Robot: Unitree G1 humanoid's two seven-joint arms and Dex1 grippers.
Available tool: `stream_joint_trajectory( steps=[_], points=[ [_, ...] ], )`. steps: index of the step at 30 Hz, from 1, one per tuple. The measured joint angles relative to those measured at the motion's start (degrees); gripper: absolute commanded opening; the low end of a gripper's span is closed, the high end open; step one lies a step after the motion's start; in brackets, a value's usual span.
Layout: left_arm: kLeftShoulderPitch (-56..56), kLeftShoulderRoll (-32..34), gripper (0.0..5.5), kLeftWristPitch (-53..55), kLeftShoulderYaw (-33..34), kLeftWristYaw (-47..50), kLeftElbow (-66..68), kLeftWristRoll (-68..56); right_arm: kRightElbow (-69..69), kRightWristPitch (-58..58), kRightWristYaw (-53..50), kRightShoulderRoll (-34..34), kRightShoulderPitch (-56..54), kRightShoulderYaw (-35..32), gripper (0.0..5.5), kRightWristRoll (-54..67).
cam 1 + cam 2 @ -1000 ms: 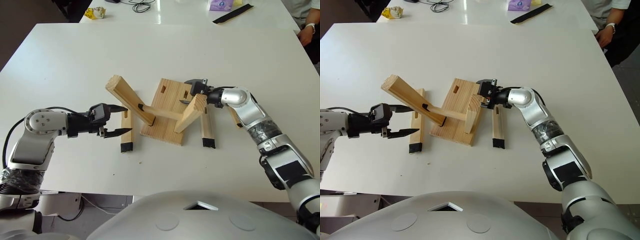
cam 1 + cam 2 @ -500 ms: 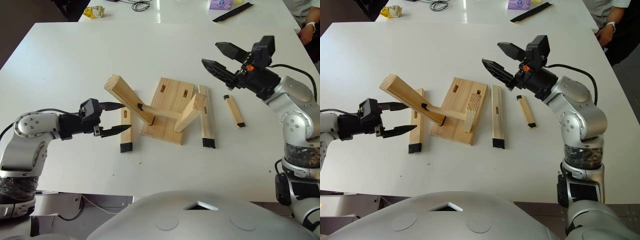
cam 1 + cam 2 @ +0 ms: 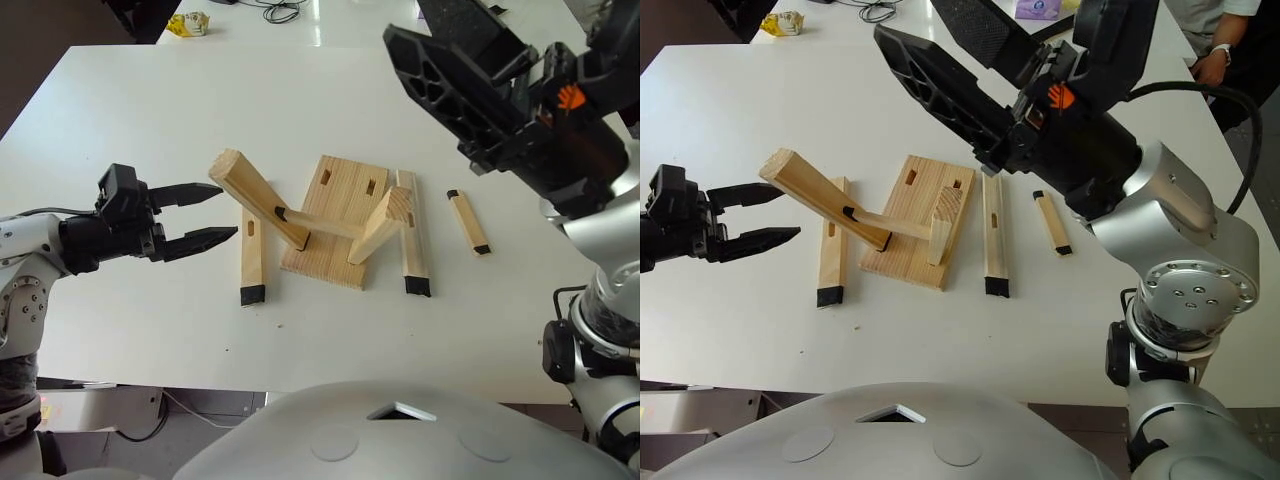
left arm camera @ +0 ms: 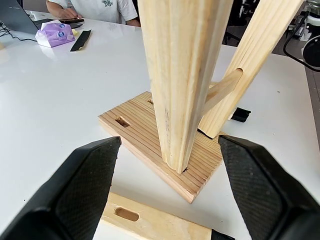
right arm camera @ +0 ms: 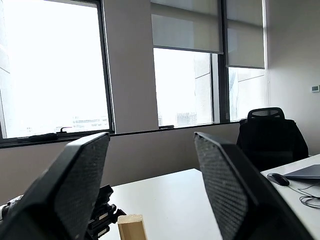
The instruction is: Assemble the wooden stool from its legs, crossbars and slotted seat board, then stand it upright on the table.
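We found the left gripper [image 3: 228, 210] wide open and empty at centre left, near the tilted leg [image 3: 258, 198]; the right gripper [image 3: 405, 14], upper right, was likewise wide open and empty.

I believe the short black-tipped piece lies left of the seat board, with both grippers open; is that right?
Not quite: the left eye view shows the short piece right of the seat board. The left gripper and right gripper are indeed open.
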Motion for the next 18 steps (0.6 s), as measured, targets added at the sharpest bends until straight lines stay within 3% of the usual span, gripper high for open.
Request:
stream_joint_trajectory(
  steps=[4,8,11,14,18],
  points=[
    [-1.96,-0.24,3.63,0.35,-1.45,0.15,0.28,0.10,-0.09,-0.67,0.72,1.65,3.18,5.61,3.13,-1.36],
    [-2.63,-0.60,3.63,0.31,-3.19,0.21,0.39,1.37,1.73,-2.42,5.97,1.35,11.09,13.01,3.13,-11.85],
    [-2.72,-1.04,3.63,0.23,-4.23,0.21,0.25,1.90,2.59,-4.87,8.54,1.84,11.85,14.55,3.13,-16.25],
    [-2.63,-1.44,3.63,0.01,-4.52,0.25,-0.02,2.27,3.34,-5.28,8.81,2.76,11.50,14.69,3.13,-16.64],
    [-1.80,-2.03,3.63,-1.00,-5.18,0.41,-0.35,3.66,4.69,-4.43,5.15,2.42,9.23,8.30,3.13,-10.12]
  ],
)
